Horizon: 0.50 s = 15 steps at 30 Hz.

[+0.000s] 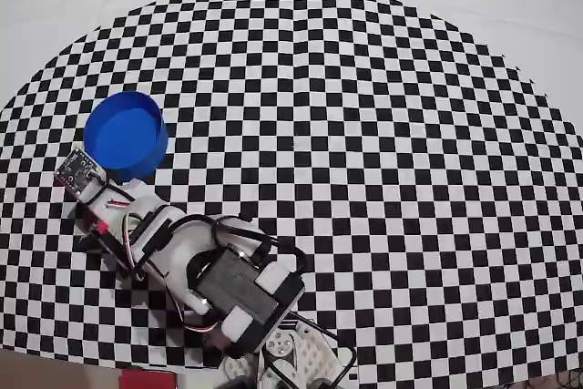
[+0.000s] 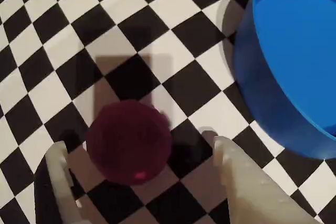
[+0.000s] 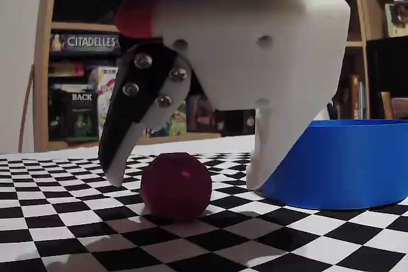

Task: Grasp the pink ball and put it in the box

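Observation:
The pink ball (image 2: 128, 142) lies on the checkered cloth, dark magenta in the gripper's shadow; it also shows in the fixed view (image 3: 176, 186). My gripper (image 2: 137, 150) is open, its white fingers (image 2: 58, 174) standing on either side of the ball with gaps on both sides. In the fixed view the gripper (image 3: 188, 179) hangs over the ball, fingertips near the cloth. The blue box (image 2: 294, 61) stands right next to the right finger; it shows in the overhead view (image 1: 127, 135) and the fixed view (image 3: 341, 160). The arm hides the ball in the overhead view.
The checkered cloth (image 1: 364, 134) covers the table. The arm (image 1: 191, 252) reaches from the base at the bottom edge toward the left. A bookshelf with game boxes (image 3: 83, 87) stands behind the table.

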Available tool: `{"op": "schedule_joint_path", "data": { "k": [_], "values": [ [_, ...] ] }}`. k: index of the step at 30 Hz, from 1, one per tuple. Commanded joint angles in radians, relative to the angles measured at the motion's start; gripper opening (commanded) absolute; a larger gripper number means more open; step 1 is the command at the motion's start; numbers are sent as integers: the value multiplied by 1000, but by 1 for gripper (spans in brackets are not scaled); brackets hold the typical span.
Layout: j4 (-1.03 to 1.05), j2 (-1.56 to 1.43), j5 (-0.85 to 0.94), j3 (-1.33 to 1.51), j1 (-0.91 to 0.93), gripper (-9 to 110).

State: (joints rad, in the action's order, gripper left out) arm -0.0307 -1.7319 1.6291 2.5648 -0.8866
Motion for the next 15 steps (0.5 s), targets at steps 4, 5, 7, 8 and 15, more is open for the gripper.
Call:
{"op": "schedule_joint_path", "data": {
  "k": [4,5,7,8,15],
  "values": [
    [2,-3,8,-37,-6,32],
    [2,-3,8,-37,-6,32],
    [2,-3,8,-37,-6,32],
    [2,-3,8,-37,-6,32],
    [2,2,8,-43,-6,32]
  ]
}}
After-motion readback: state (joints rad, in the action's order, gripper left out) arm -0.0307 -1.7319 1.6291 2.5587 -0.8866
